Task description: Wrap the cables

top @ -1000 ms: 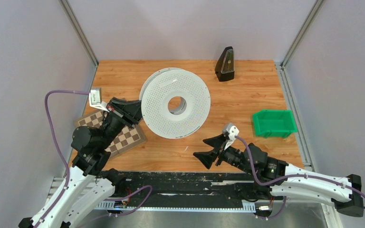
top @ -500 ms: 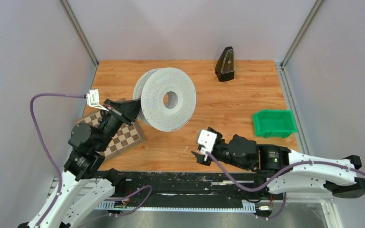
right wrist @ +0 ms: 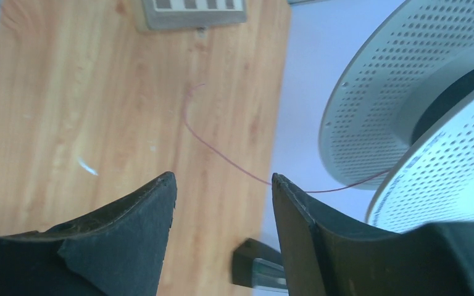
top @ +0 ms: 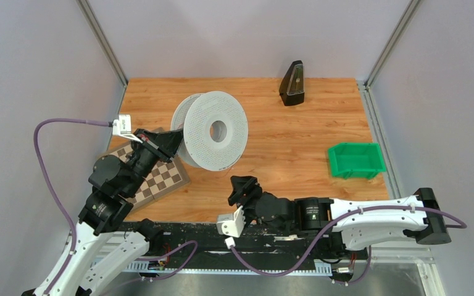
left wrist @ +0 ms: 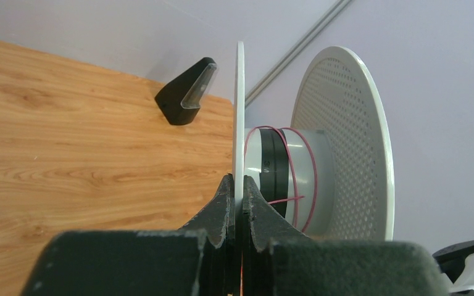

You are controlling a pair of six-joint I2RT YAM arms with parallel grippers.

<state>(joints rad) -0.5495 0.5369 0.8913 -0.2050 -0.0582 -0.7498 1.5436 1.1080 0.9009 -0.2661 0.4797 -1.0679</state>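
A white perforated spool is held up in the air above the table's middle left. My left gripper is shut on the rim of its thin flange, seen edge-on between the jaws in the left wrist view. A thin red cable makes a few turns round the hub. Its loose end trails from the spool across the wood. My right gripper is open and empty near the front middle, and the cable runs just beyond its fingertips.
A checkerboard lies under my left arm. A black wedge-shaped object stands at the back, and a green bin sits at the right. Metal posts and grey walls close in the table.
My left gripper has turned the spool in the air and lowered it a little. My right arm has swung left and turned over, so its gripper now sits at the front middle.
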